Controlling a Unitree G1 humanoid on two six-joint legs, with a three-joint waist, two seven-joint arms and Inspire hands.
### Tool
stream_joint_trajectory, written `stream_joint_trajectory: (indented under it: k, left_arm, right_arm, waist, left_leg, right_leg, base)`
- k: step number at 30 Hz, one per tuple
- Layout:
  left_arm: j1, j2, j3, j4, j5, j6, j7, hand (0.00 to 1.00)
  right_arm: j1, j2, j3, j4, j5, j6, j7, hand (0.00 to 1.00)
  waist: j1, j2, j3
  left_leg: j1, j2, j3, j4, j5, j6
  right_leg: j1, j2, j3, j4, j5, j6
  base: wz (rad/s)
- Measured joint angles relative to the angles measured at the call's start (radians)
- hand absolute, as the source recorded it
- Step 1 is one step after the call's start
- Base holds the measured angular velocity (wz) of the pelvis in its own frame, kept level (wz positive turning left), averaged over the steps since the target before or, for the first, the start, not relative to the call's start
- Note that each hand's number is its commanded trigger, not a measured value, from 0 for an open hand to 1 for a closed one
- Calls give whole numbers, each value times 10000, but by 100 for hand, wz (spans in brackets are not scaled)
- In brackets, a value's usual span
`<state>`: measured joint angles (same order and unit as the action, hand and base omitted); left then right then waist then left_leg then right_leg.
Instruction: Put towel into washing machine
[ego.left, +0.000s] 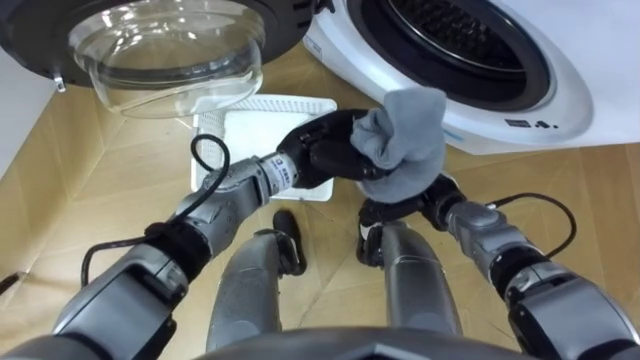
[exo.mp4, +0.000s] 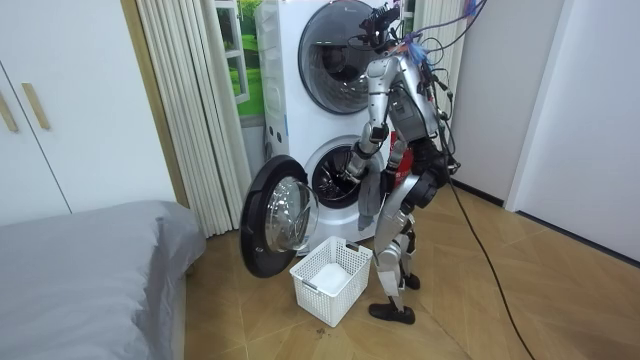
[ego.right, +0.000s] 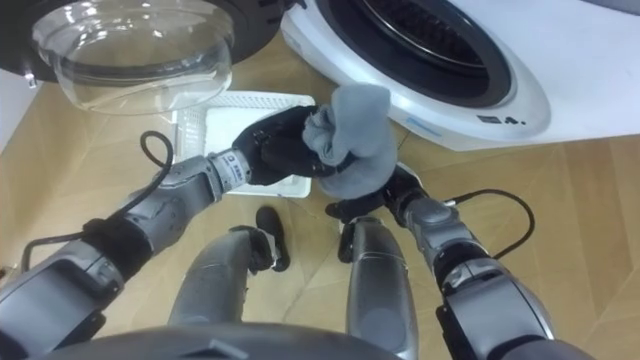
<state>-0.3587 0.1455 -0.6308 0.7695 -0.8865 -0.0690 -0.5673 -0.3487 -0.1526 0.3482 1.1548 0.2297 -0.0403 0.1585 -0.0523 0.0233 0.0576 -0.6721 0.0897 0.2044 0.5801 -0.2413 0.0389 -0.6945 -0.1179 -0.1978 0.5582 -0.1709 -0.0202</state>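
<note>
Left hand (ego.left: 322, 150) grips towel (ego.left: 405, 125), right hand (ego.left: 432, 200) beneath, before washing machine (ego.left: 560, 95)

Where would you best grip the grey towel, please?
Probably round the bunched middle of the grey towel, coming from the robot's left, as the left hand clasps it: the cloth gathers there, with a loose lobe above and the rest drooping below.

Wooden floor (exo.mp4: 560, 300). Standing directly on it: white basket (exo.mp4: 330, 278), just beside the open door (exo.mp4: 272, 215); washing machine (exo.mp4: 285, 100) behind; bed (exo.mp4: 90, 260) at room view's left.
</note>
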Motion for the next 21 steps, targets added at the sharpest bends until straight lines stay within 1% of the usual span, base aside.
stream_joint_trajectory:
  k: [2, 4, 5, 6, 8, 12, 13, 14, 15, 17, 19, 21]
  left_arm:
    - [20, -181, 160, 300, -401, 53, -1, 100]
    - [28, -468, 440, 772, -954, 135, -4, 100]
    - [46, -520, 499, 831, -1082, 166, -4, 100]
    - [85, -620, 516, 969, -1468, 209, 3, 100]
    - [278, -739, 484, 995, -2312, 276, 69, 100]
    - [509, -921, 484, 1050, -3611, 276, 114, 100]
    - [508, -988, 494, 1109, -3874, 273, 127, 100]
    - [507, -1016, 493, 1132, -4020, 274, 132, 100]
    - [512, -1068, 497, 1148, -4355, 275, 173, 100]
    - [512, -1158, 500, 1148, -4765, 266, 221, 100]
    - [509, -1294, 512, 1143, -5201, 265, 318, 100]
    - [492, -1388, 504, 1141, -5507, 268, 389, 100]
  right_arm:
    - [-6, 22, -13, -85, -19, 10, -52, 0]
    - [-57, 78, -197, -113, -17, 123, -55, 0]
    - [-77, 85, -201, -113, 1, 138, -60, 0]
    - [-113, 219, -202, -113, 8, 191, -115, 0]
    - [-127, 313, -197, -145, 74, 201, -288, 0]
    - [-129, 474, -280, -234, 55, 201, -567, 0]
    - [-133, 534, -315, -235, 55, 201, -630, 73]
    - [-133, 572, -360, -238, 75, 201, -672, 100]
    - [-133, 657, -368, -277, 128, 201, -767, 100]
    - [-142, 739, -375, -357, 275, 200, -893, 100]
    - [-157, 763, -373, -427, 415, 199, -1052, 100]
    - [-180, 762, -365, -430, 417, 200, -1263, 100]
  waist:
    - [3, -15, 5]
    - [25, -32, 10]
    - [26, -36, 12]
    - [18, -55, 10]
    - [4, -97, 2]
    - [-28, -180, 5]
    - [-36, -232, 1]
    - [-53, -265, 2]
    - [-98, -334, 2]
    - [-211, -406, -27]
    - [-259, -500, -88]
    - [-257, -543, -114]
  left_leg:
    - [-10, -4, 17, 10, 0, 1]
    - [1, 2, 109, 44, 4, 7]
    - [2, 0, 112, 47, 6, 11]
    - [5, -16, 108, 49, 13, 23]
    - [5, -25, 79, 52, 17, 28]
    - [-10, 22, 75, 57, 17, 28]
    - [-13, 27, 71, 42, 17, 26]
    - [-13, 24, 67, 31, 20, 22]
    - [-19, 25, 60, 26, 21, 20]
    - [-68, 29, 26, 48, 21, 19]
    - [-107, 53, 39, 40, 20, 18]
    - [-119, 59, 36, 45, 20, 17]
  right_leg:
    - [-21, -9, 1, 13, -1, 1]
    - [-18, 3, 23, 32, -4, -4]
    - [-19, 5, 25, 37, -4, -5]
    - [-22, 14, 26, 1, -11, -11]
    - [-19, 24, 18, -9, -19, -20]
    - [-22, 50, 7, -42, -7, -35]
    - [-17, 53, -11, -61, -4, -38]
    - [-17, 52, -16, -64, -3, -40]
    - [-17, 58, -32, -75, -3, -40]
    - [-16, 89, -58, -122, 2, -38]
    - [-7, 154, -50, -204, 54, -40]
    - [-5, 161, -56, -204, 55, -38]
  base:
    - [0]
    - [0]
    - [0]
    - [0]
    - [0]
    - [0]
    - [0]
    - [0]
    - [0]
    - [0]
    - [-5]
    - [-2]
